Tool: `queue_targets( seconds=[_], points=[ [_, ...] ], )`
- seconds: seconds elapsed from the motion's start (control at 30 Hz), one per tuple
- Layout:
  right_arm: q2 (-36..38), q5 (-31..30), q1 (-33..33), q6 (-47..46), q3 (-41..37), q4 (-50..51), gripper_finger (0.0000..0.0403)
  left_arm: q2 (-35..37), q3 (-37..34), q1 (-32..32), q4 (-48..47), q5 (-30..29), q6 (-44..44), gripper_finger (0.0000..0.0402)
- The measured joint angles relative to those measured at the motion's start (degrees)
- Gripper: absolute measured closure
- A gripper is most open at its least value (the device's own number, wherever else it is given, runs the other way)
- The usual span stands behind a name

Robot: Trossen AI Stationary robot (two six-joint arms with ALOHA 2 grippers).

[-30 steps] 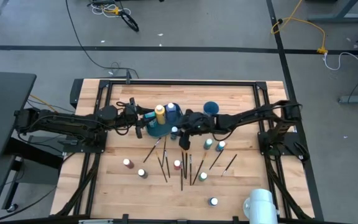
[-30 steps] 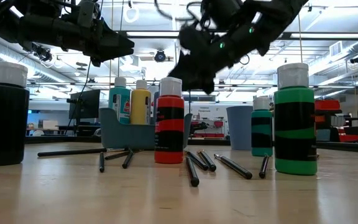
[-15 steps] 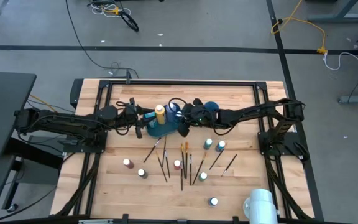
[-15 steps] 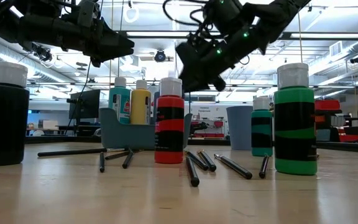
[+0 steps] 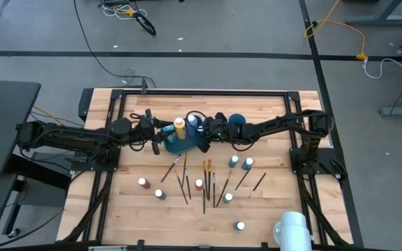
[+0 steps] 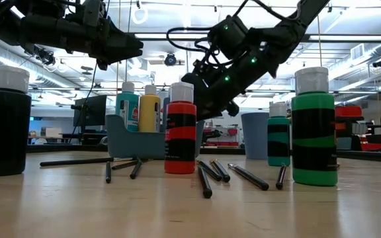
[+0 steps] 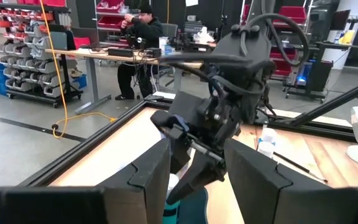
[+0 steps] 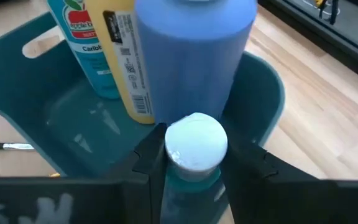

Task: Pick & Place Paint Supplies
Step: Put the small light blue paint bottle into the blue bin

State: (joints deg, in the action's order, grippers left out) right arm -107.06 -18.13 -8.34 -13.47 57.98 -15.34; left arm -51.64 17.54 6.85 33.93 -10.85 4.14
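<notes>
The teal bin (image 8: 55, 118) already stands crowded with a big blue bottle (image 8: 194, 53), a yellow bottle (image 8: 126, 68) and another behind them. The right gripper (image 8: 194, 165) hangs over its near rim, fingers closed on a white-capped teal bottle (image 8: 194, 146); let go here, it would drop inside the bin, beside the blue bottle. The left gripper (image 5: 153, 131) waits close beside, fingers parted and, I think, empty. More bottles and brushes (image 5: 204, 183) lie on the table.
</notes>
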Motion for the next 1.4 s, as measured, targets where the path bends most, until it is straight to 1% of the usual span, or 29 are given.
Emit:
queue_targets(
  seconds=[0.23,0.63,0.73,0.87,1.0,1.2,1.3,1.4],
  points=[
    [-1.2,-0.6,-0.5,1.9,0.0,-3.6,0.0273,0.0,0.0,0.0,-0.2,0.0,0.0,0.0239],
    [-1.1,-0.5,-0.5,6.0,-0.1,-5.1,0.0217,0.0,0.0,0.0,-0.7,0.0,0.0,0.0239],
    [0.2,0.0,-0.1,6.3,-0.1,-4.7,0.021,0.0,0.0,0.0,-0.8,0.0,0.0,0.0239],
    [4.0,3.4,1.2,8.1,0.0,-3.1,0.0209,0.0,0.0,0.0,-0.9,0.0,0.0,0.0239],
    [9.5,6.9,3.7,11.0,0.0,0.5,0.0216,0.0,0.0,0.0,-1.0,0.0,0.0,0.0239],
    [17.7,12.1,9.1,12.7,0.0,11.0,0.0222,0.0,0.0,0.0,-1.1,0.0,0.0,0.0239],
    [20.4,13.3,12.0,12.8,0.0,18.0,0.0222,0.0,0.0,0.0,-1.3,0.0,0.0,0.0239],
    [21.8,12.8,14.0,12.8,0.0,25.4,0.0222,0.0,0.0,0.0,-1.5,0.0,0.0,0.0239]
  ],
)
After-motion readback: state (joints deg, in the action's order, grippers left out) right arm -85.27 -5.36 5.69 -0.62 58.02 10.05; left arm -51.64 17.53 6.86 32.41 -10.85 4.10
